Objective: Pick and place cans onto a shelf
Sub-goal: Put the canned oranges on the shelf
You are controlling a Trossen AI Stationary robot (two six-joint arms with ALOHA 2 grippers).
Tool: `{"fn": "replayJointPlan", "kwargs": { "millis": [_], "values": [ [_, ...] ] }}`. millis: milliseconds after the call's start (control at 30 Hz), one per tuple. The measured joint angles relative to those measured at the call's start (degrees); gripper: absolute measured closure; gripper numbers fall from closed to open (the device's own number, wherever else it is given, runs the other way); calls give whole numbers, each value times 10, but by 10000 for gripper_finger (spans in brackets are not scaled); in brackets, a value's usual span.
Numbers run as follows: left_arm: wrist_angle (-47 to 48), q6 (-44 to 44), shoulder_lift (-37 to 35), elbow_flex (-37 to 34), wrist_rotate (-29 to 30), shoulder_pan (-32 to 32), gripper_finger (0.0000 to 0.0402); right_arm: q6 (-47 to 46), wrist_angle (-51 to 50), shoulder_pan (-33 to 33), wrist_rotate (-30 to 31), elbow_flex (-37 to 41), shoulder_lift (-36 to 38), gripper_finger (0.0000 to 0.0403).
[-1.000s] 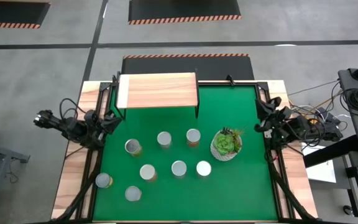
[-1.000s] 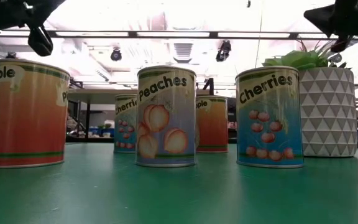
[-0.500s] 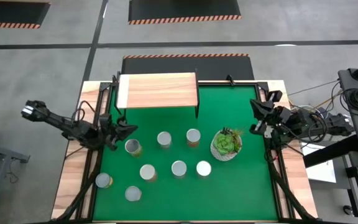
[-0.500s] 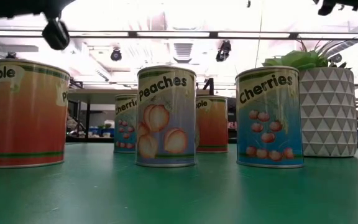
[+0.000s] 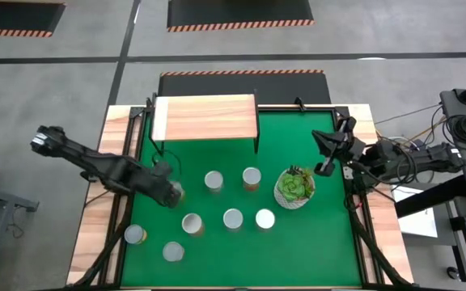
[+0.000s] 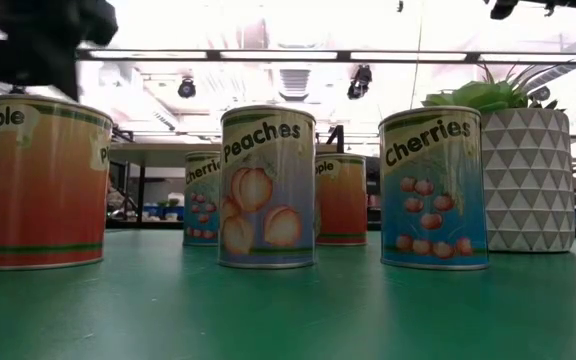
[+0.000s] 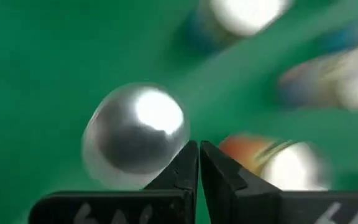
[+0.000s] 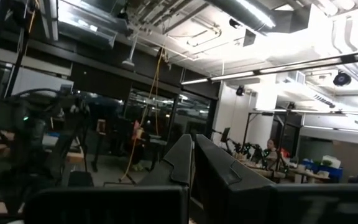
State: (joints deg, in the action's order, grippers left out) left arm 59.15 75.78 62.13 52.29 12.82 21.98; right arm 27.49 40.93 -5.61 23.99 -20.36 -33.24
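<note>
The left gripper [image 5: 168,194] hangs over the green mat [image 5: 322,250] with its two fingers pressed together and nothing between them, right above an orange-labelled can [image 5: 176,192] at the left of the group; whether it touches that tin is hard to tell from above. In the left wrist view the closed fingertips [image 7: 197,163] point down beside a silvery can top [image 7: 135,127]. The right gripper [image 5: 322,153] is likewise shut and empty, held above the mat's right part near the white pot with the leafy plant [image 5: 294,187], its camera looking out level into a dim workshop.

The mat covers a light-wood table [image 5: 95,234] standing on a grey floor. The shelf [image 5: 205,118], a pale wooden board on thin black legs, stands at the mat's far edge with no tins on it. The other cans [image 5: 232,218] stand upright on the mat between shelf and near edge, well apart from one another. From table height a Peaches can [image 6: 267,187] and a Cherries can [image 6: 433,188] stand in front, with ceiling lights behind.
</note>
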Motion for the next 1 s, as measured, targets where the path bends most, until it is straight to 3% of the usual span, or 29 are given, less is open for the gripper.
{"fn": "replayJointPlan", "kwargs": {
  "millis": [233,533,700,1000],
  "values": [
    [38,-18,120,57,-50,0,402,1,0,0,0,-1,-2,394],
    [51,-15,160,101,-33,-3,385,14,-1,0,0,-1,-2,394],
    [67,4,155,110,-33,-5,320,24,0,0,1,-1,-2,394],
    [142,91,155,98,24,-5,139,26,0,0,1,-5,-2,394]
  ]
}}
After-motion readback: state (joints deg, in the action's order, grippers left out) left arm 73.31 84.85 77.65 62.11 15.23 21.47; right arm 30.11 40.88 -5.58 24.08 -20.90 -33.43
